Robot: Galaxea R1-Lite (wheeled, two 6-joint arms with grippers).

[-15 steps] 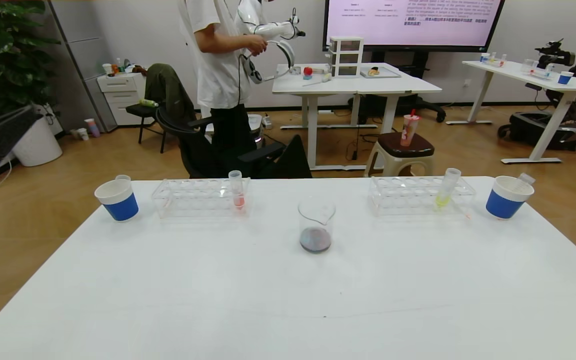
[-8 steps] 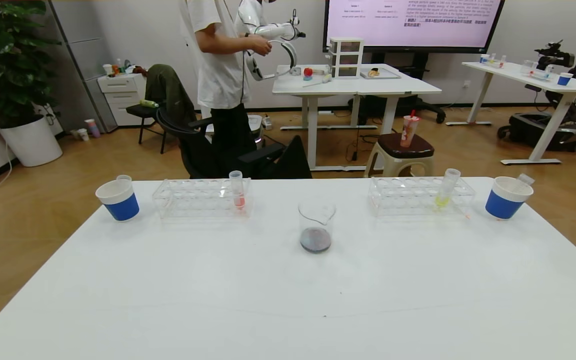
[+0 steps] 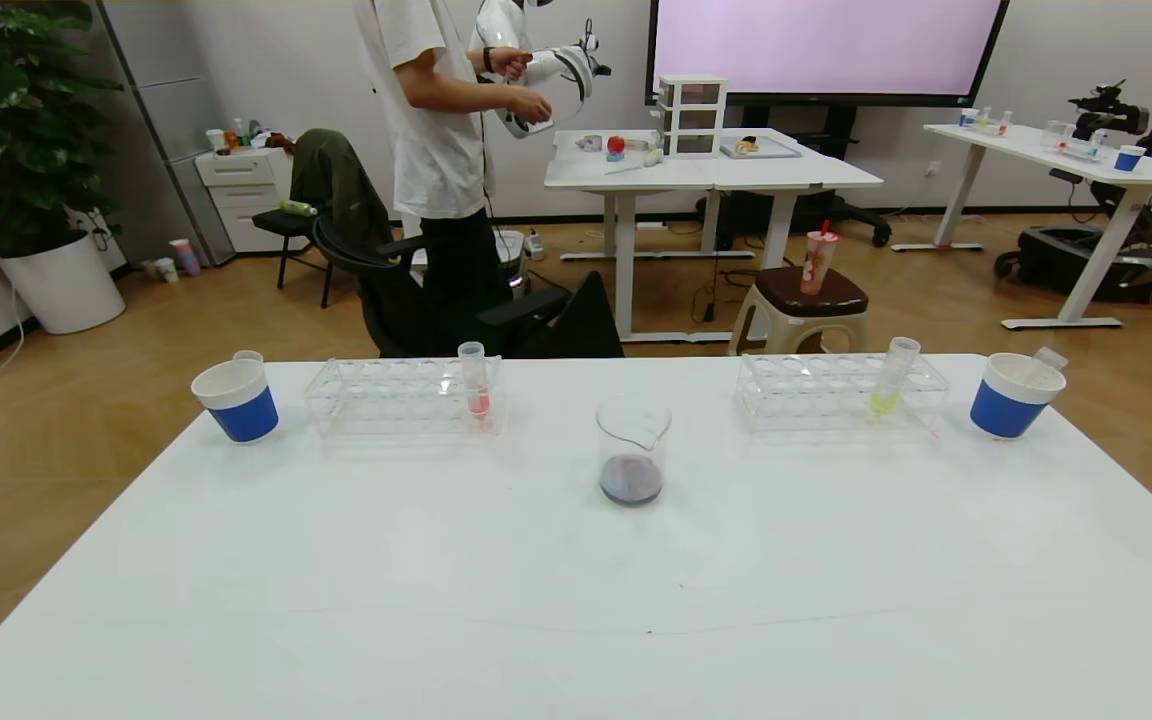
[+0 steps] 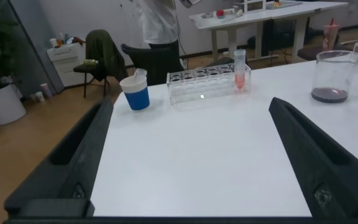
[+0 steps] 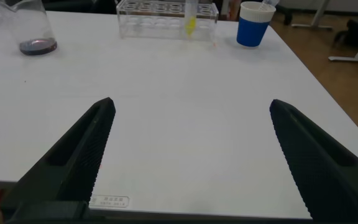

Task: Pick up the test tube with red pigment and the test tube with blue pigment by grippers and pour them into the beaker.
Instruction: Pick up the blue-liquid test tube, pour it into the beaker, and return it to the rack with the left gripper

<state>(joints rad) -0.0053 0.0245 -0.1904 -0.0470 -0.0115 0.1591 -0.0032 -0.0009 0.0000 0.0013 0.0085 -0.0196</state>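
Nothing on the table (image 3: 356,560) had moved since a second earlier; only the dark arm part at the far left of the head view had gone, and the person (image 3: 436,130) behind had shifted his arms. Both grippers were out of the head view. Each wrist view showed its own: the left gripper (image 4: 191,155) and the right gripper (image 5: 191,152) hung low over the near table with jaws spread wide and nothing between them.

The beaker (image 3: 633,450) stood mid-table between two clear racks, holding a dark purplish liquid. A tube with coral-pink liquid (image 3: 476,380) stood upright in the left rack (image 3: 376,400), and a yellow-green tube (image 3: 891,378) leaned in the right rack (image 3: 816,395). An emptied tube poked out of each blue cup: the left cup (image 3: 236,400) and the right cup (image 3: 1011,395).
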